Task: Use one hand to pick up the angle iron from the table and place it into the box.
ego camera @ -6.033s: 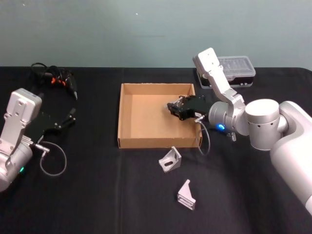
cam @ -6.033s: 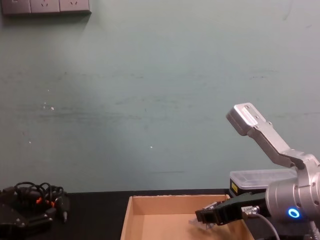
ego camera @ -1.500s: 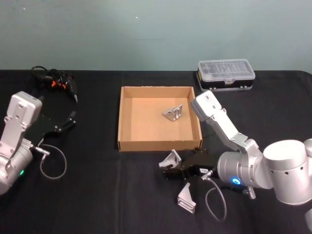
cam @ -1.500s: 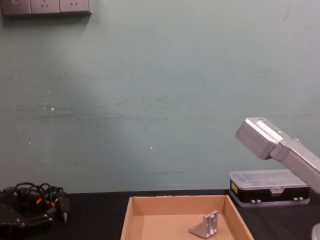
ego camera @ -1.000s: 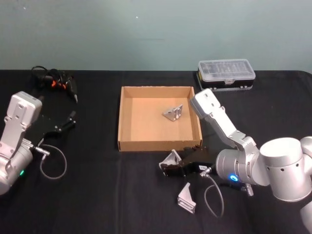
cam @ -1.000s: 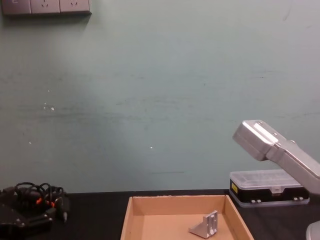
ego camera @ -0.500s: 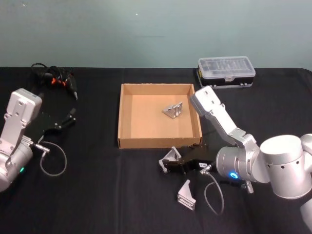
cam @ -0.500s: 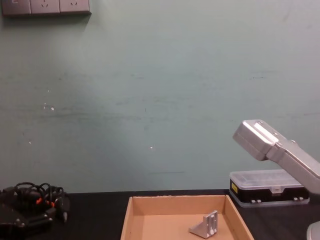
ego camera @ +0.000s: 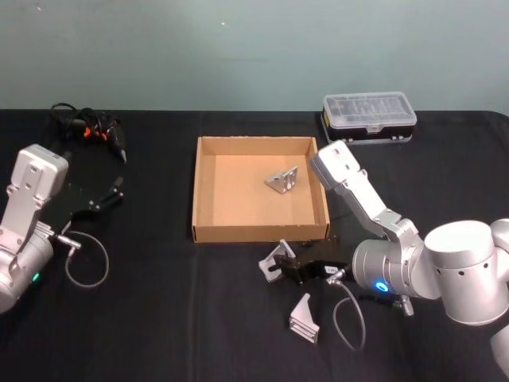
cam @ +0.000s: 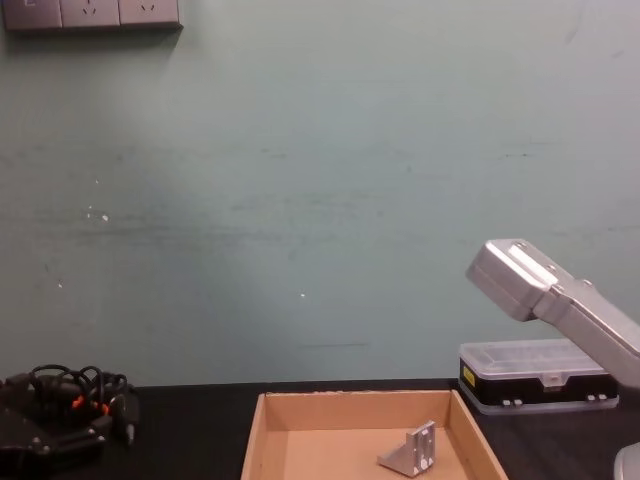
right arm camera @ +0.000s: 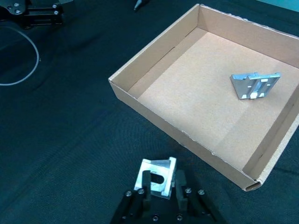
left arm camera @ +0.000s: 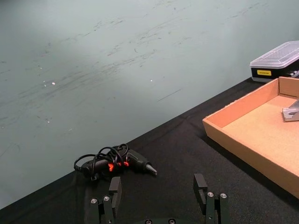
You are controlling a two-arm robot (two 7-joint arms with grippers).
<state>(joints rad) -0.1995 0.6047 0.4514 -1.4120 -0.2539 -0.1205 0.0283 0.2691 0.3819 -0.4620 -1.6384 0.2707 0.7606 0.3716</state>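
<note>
Two changes matter here. Six seconds ago the right gripper (ego camera: 278, 267) hung over the box (ego camera: 258, 232) carrying a piece. Now that boxed angle iron (ego camera: 282, 181) lies inside, beyond the hand and well apart from it. Since then the hand has moved across to the near angle iron (right arm camera: 159, 169) on the table (ego camera: 159, 318), just outside the box's front wall, and over the last second it has closed in. We judge one delivery done and a second pickup at the grasp stage.

The right wrist view gives us the grip itself: two black fingers (right arm camera: 146, 181) straddle the near angle iron, still closing on it. It has not left the table yet. The head view adds the layout: a spare angle iron (ego camera: 304, 318) lies near the hand, on its robot side, untouched. The chest view offers the boxed angle iron side-on, standing upright on the box floor. The left gripper (left arm camera: 157, 186) sits parked far off to the hand's side, fingers spread.
</note>
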